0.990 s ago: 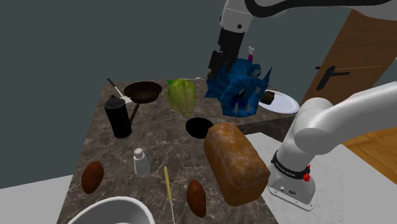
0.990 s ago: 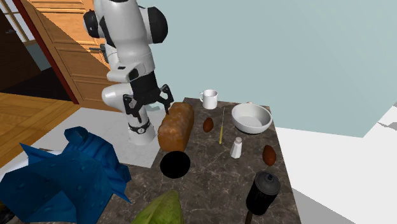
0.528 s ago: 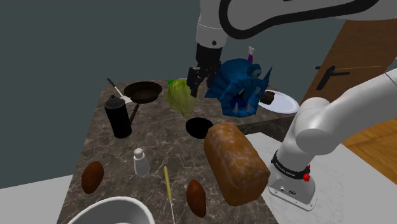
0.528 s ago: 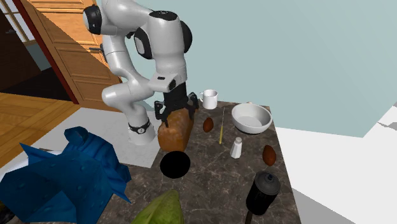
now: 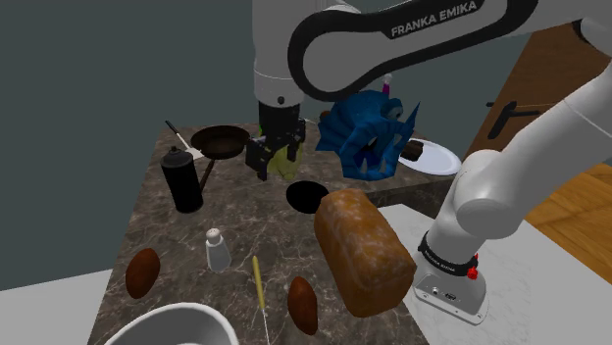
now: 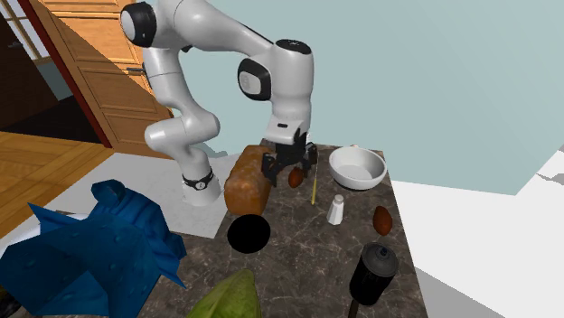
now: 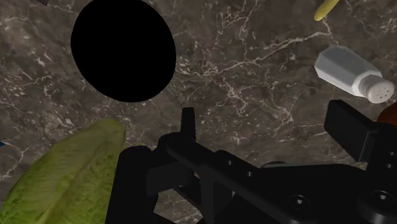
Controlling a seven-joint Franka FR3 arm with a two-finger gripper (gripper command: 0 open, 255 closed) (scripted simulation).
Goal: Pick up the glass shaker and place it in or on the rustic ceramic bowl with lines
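We note all-black two-finger claw (image 6: 289,165) released, empty — above dark marble tabletop (image 5: 245,211) | small white perforated-cap shaker (image 7: 348,71) upright, apart from claw.

White shaker (image 7: 347,72), black bowl (image 7: 123,49), lettuce (image 7: 63,172) — marble top (image 7: 242,76)

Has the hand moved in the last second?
Yes. The hand swung toward the shoulder view's left, from the blue crumpled object to the green cabbage.
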